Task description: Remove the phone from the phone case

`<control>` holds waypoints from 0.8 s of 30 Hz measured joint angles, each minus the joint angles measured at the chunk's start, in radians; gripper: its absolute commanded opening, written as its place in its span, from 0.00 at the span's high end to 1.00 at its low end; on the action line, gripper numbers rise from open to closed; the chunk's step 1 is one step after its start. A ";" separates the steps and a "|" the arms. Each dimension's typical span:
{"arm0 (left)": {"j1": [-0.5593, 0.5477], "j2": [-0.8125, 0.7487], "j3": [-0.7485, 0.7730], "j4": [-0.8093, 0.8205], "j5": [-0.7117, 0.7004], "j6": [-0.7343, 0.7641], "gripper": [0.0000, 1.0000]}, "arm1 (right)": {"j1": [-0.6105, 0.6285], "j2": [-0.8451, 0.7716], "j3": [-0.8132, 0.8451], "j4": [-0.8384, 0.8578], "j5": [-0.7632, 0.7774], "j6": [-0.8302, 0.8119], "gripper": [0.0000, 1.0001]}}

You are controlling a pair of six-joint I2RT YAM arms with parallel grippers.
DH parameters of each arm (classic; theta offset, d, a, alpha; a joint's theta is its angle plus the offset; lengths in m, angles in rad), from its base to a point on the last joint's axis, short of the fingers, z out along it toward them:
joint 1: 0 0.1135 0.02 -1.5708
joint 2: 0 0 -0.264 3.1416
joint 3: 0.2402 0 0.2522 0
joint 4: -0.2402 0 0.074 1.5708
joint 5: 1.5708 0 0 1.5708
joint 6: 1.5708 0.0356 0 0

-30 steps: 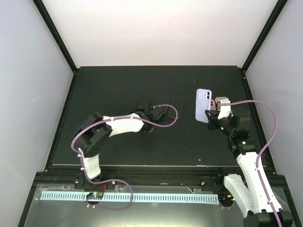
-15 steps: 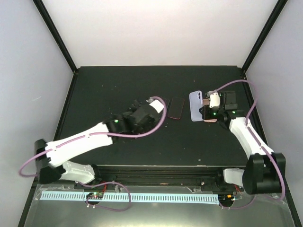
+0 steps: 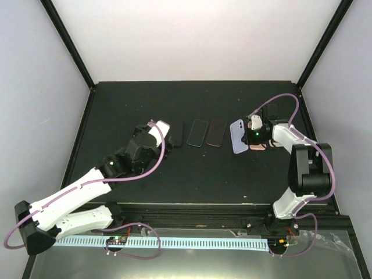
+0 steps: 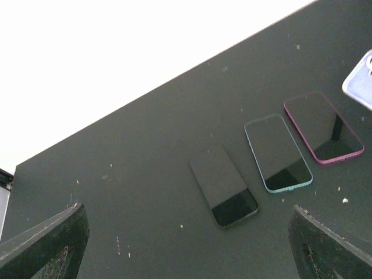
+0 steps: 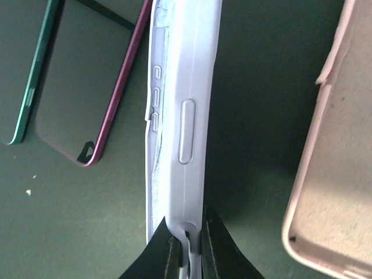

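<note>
The phone case, a lavender one, is sitting in the middle of a row of things on the dark counter, toward the right side and about midway between the near and far edges. It is being held up on its long edge, so the right wrist view is looking along the side with the moulded buttons. A paler layer is showing along its left rim, but whether a phone is inside cannot be told.

The right pincer is pinching the middle of the case's right long side, its jaws squeezed tight on the thin wall. Just right of the case, a pink case is lying open side up, apart from it.

Left of the lavender case, three phone cases are lying flat, side by side: one with a magenta rim nearest, then one with a teal rim, then a black case.

The left pincer is hanging above the counter just left of the black case, jaws spread wide and gripping nothing.
</note>
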 measured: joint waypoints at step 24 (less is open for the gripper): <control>0.002 -0.056 -0.001 0.064 0.007 0.056 0.08 | -0.062 0.209 0.098 -0.045 -0.023 0.011 0.64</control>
